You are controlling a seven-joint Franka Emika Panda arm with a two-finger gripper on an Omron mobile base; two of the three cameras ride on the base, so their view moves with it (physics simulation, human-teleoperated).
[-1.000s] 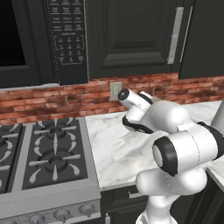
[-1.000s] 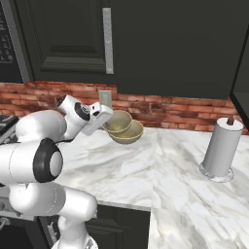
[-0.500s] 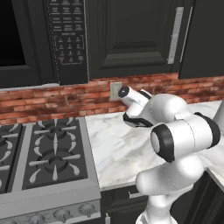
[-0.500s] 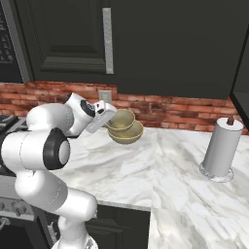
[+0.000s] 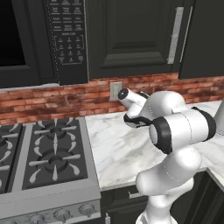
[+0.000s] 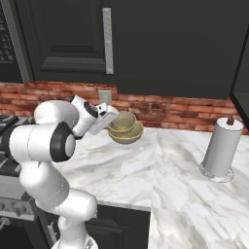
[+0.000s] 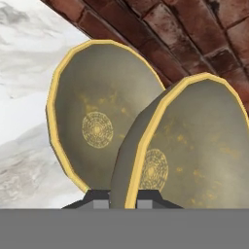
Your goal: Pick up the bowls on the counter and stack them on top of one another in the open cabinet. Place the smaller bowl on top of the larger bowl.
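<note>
Two round grey bowls with golden-yellow rims are here. The robot's jaws (image 6: 113,121) are clamped on the rim of the nearer bowl (image 7: 194,146), which seems lifted a little. The other bowl (image 7: 97,126) sits just behind it on the white marble worktop (image 6: 146,170), near the back edge by the red brick wall (image 6: 160,109). Neither bowl is in the cabinet yet, so carrying and stacking both is left.
</note>
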